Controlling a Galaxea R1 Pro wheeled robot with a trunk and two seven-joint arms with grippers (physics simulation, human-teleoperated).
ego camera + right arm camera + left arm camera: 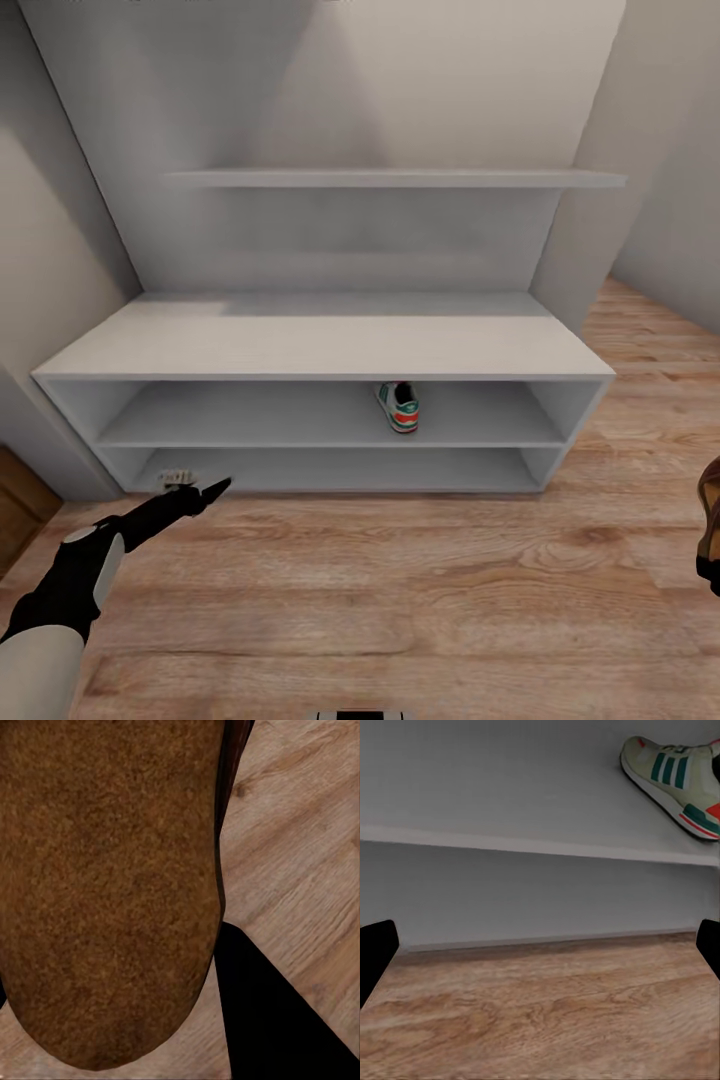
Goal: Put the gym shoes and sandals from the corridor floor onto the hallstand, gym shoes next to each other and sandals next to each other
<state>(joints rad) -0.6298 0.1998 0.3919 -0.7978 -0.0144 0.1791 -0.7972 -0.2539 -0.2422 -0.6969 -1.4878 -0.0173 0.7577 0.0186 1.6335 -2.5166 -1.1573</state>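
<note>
The white hallstand (330, 345) stands against the wall in front of me. One gym shoe (398, 406) lies on its upper open shelf, right of centre, and shows again in the left wrist view (679, 776). My left gripper (212, 490) hovers low over the corridor floor (400, 590) at the rack's lower left, open and empty (540, 952). A brown sandal (710, 530) hangs at the right edge of the head view. Its tan sole (105, 892) is close before the right wrist camera, above the floor, with one black finger (281, 1020) beside it.
A thin white wall shelf (395, 178) runs above the rack. A small pale thing that I cannot make out sits at the lower shelf's left end, by my left gripper. A wooden door edge (18, 505) is at far left. Floor extends right of the rack.
</note>
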